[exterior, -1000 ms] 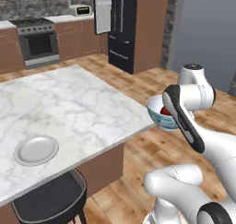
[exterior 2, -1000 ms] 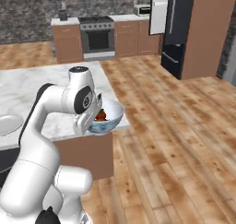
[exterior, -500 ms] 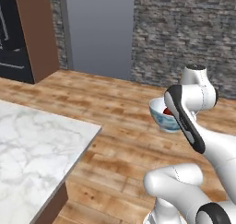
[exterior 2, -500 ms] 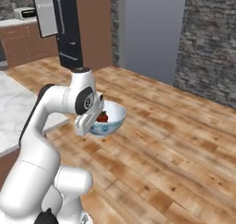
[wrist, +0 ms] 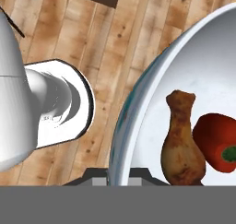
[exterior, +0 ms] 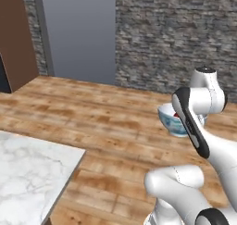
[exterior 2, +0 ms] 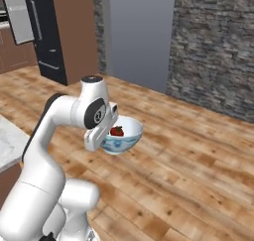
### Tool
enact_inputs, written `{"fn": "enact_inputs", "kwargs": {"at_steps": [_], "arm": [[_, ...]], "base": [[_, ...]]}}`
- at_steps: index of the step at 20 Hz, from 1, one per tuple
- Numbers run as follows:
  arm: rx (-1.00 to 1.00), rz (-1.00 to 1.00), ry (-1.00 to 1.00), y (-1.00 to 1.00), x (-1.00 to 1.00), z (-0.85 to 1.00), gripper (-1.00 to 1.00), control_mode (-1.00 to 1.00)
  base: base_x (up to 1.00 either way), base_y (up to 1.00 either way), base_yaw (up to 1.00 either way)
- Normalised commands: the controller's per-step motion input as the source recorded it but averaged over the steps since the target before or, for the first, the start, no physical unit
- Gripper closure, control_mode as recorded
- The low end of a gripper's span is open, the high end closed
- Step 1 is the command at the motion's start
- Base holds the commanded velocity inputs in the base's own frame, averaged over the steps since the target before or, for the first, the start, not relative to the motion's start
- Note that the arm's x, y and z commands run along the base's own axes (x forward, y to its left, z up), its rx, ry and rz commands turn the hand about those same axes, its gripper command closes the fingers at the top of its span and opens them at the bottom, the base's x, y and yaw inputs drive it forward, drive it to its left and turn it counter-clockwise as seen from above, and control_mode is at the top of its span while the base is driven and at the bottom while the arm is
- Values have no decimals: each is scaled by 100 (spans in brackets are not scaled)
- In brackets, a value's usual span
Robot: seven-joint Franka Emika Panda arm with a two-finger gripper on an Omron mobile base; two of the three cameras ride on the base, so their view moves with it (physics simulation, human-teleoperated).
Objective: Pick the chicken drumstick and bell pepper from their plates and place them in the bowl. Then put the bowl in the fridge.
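We see a wooden plank floor (exterior: 102, 122) spreading under everything, with a rough grey stone wall (exterior: 185, 34) behind it and a plain grey panel (exterior: 78, 32) set into that wall. In the right base view the black fridge (exterior 2: 47, 34) stands at the far left beside a tall brown cabinet side (exterior 2: 74, 31), with its grey bar handle upright; it is well apart from the arm. In the left base view a corner of the white marble surface (exterior: 28, 173) fills the lower left.

We see the white arm (exterior 2: 54, 131) rising from its base and bending forward, so that it carries the bowl (exterior 2: 121, 136) in the air above the floor, well apart from the marble surface. The bowl is white inside with a pale blue pattern outside, and it sits roughly level; in the left base view it (exterior: 170, 120) shows partly behind the arm's upper link.

Our hand (wrist: 119, 178) is clenched on the near rim of the bowl, the rim passing between the two fingers at the bottom of the hand view.

Inside the bowl we see the chicken drumstick (wrist: 182, 142), brown, its narrow end pointing up in the hand view. Just beside it, touching or nearly so, lies the bell pepper (wrist: 216, 142), glossy red with a green stem spot; it also shows as a red spot (exterior 2: 117, 131) in the right base view.
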Motion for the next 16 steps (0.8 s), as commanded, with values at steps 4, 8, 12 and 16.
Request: {"fn": "enact_inputs", "kwargs": {"at_steps": [4, 8, 12, 16], "arm": [[0, 0, 0, 0, 0, 0, 100, 100], [0, 0, 0, 0, 0, 0, 100, 100], [0, 0, 0, 0, 0, 0, 100, 100], [0, 0, 0, 0, 0, 0, 100, 100]], "base": [[93, 0, 0], [94, 0, 0], [94, 4, 0], [94, 14, 4]]}}
